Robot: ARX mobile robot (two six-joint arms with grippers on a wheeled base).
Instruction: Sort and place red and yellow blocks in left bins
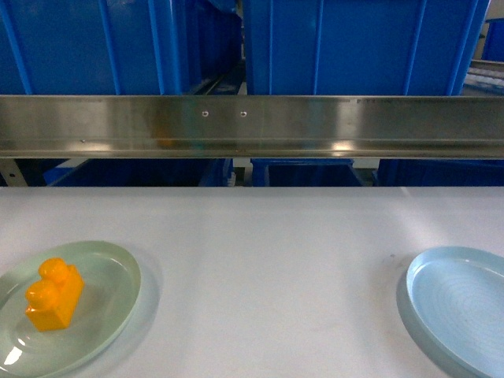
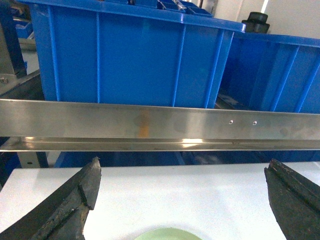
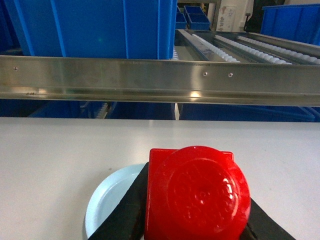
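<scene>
Red block [image 3: 197, 195], stud facing the right wrist camera, fills the bottom of that view, clamped between the dark fingers of the right gripper [image 3: 196, 212] above the pale blue plate [image 3: 107, 200]. From the head camera that plate [image 1: 461, 311] sits at about 4 o'clock on the white desk [image 1: 268, 268], with neither arm in sight. The yellow block [image 1: 53, 294] lies on the pale green plate [image 1: 110, 272] at 8 o'clock; the left gripper [image 2: 182, 192] hangs back from it, jaws spread wide and empty. Beyond the steel rail [image 1: 252, 126], at 11 o'clock, stand the left bins [image 1: 94, 47]. To do this carry well, I judge the red block should be lifted above the rail and the bin rim before crossing leftward, then released well inside the walls.
</scene>
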